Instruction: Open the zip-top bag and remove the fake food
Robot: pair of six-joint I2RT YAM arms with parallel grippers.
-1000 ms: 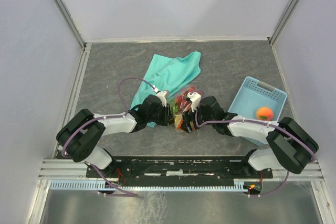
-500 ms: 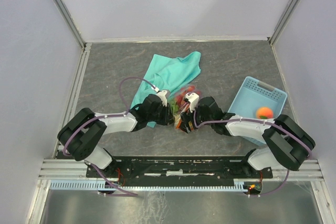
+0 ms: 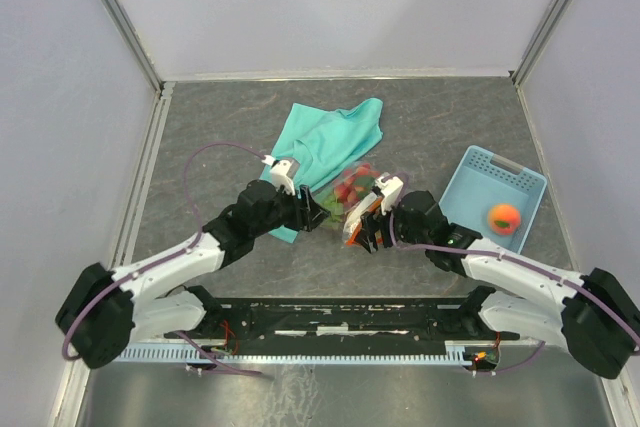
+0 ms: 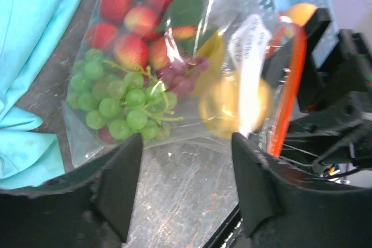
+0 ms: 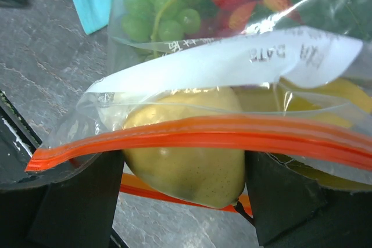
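The left gripper (image 4: 186,146) gapes empty beside the zip-top bag (image 4: 168,68), while the right gripper (image 5: 183,165) straddles its lemon (image 5: 180,137), grip impossible to tell.

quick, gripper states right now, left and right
left gripper: open, holding nothing
right gripper: fingers spread on either side of the zip-top bag at its zip end; whether it grips cannot be told

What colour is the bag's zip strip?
Orange-red; the zip strip shows best in the right wrist view.
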